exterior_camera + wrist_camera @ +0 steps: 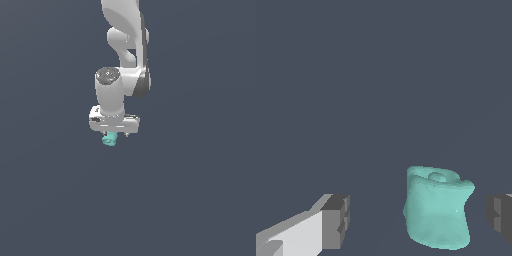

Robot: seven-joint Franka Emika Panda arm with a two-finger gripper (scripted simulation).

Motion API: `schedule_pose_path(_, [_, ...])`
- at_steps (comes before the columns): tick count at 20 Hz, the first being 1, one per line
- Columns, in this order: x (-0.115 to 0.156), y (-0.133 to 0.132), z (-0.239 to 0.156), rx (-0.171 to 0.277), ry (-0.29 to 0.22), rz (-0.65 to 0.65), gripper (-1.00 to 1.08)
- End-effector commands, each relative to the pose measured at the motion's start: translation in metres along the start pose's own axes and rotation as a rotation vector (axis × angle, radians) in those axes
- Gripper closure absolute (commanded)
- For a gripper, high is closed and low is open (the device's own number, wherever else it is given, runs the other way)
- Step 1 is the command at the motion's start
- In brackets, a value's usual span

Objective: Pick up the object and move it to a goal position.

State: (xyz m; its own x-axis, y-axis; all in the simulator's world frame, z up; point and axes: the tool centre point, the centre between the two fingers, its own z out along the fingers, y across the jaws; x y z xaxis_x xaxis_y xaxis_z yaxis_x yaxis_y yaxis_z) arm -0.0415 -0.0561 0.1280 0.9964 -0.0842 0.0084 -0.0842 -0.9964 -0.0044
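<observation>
The object (109, 139) is a small teal stubby cylinder. In the exterior view it peeks out just below the white hand. My gripper (116, 133) points down over it. In the wrist view the object (437, 209) sits between my two dark fingertips (336, 220), nearer to one of them. A gap of grey ground shows on each side of it, so neither pad touches it. My gripper (418, 220) is open around the object. In the exterior view the hand hides most of the fingers.
The ground (200, 190) is a plain dark grey surface with no other objects or edges in view. The white arm (127, 40) rises from the hand toward the top of the exterior view.
</observation>
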Motion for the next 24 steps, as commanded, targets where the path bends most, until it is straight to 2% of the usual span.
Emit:
schedule_pose_path(1, [-0.013, 0.014, 0.012, -0.001, -0.003, 0.030, -0.92])
schedule_pose_path(10, [-0.043, 0.042, 0.036, -0.004, -0.008, 0.091, -0.92])
schedule_pose_path(17, [-0.044, 0.043, 0.040, -0.005, -0.009, 0.093, -0.92])
schedule_pose_path(24, [-0.046, 0.044, 0.068, -0.005, -0.009, 0.094, -0.92])
